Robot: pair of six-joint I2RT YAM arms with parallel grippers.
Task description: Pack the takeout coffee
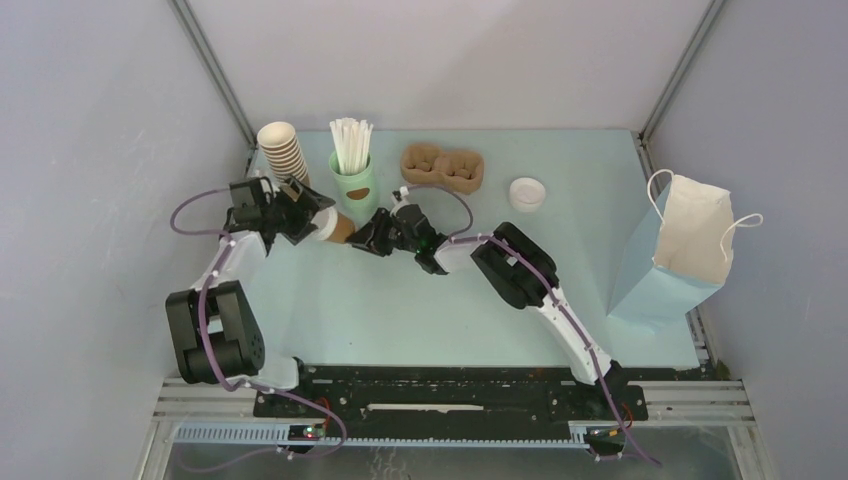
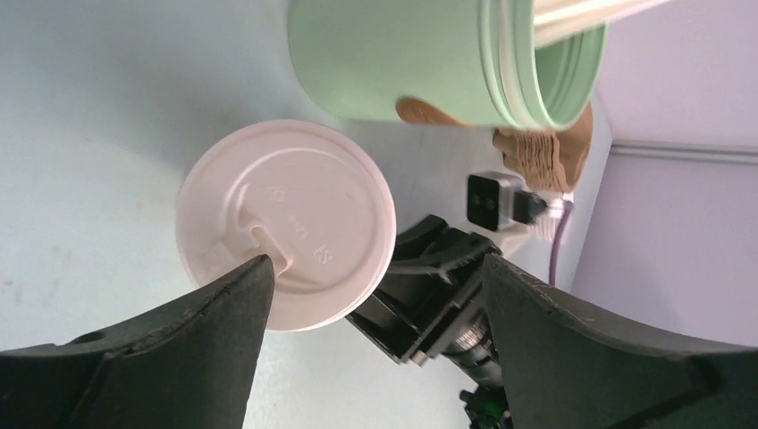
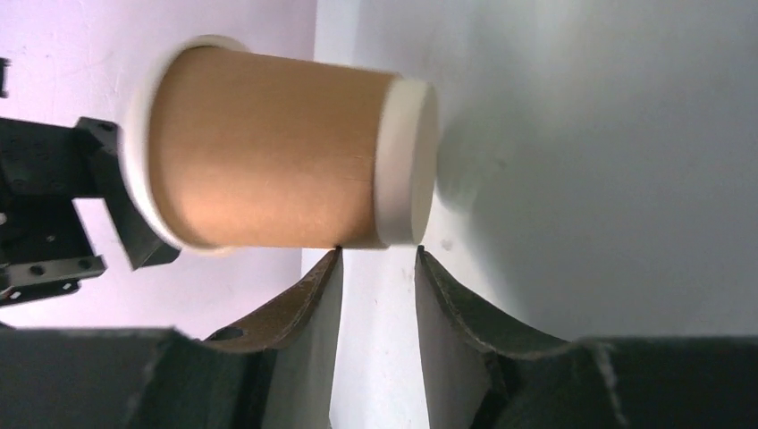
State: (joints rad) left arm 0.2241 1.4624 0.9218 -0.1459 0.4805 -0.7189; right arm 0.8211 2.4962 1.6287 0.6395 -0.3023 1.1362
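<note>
The takeout coffee (image 1: 336, 228), a brown paper cup with a white lid, sits on the table between my two grippers. My left gripper (image 1: 300, 215) is right beside it on the left. In the left wrist view the lid (image 2: 286, 223) faces the camera and the left gripper (image 2: 375, 268) is wide open, one fingertip (image 2: 255, 273) overlapping the lid's edge. My right gripper (image 1: 368, 238) is on the cup's right. The right wrist view shows the cup (image 3: 268, 161) side-on. There the right gripper (image 3: 378, 252) has narrowed jaws with an empty gap, their tips at the cup's side near its base.
A mint-green cup of white straws (image 1: 353, 180) stands just behind the coffee, with a stack of brown cups (image 1: 283, 150) to its left. The pulp carrier (image 1: 443, 168) and a loose white lid (image 1: 526, 193) lie at the back. A paper bag (image 1: 680, 250) stands at the right.
</note>
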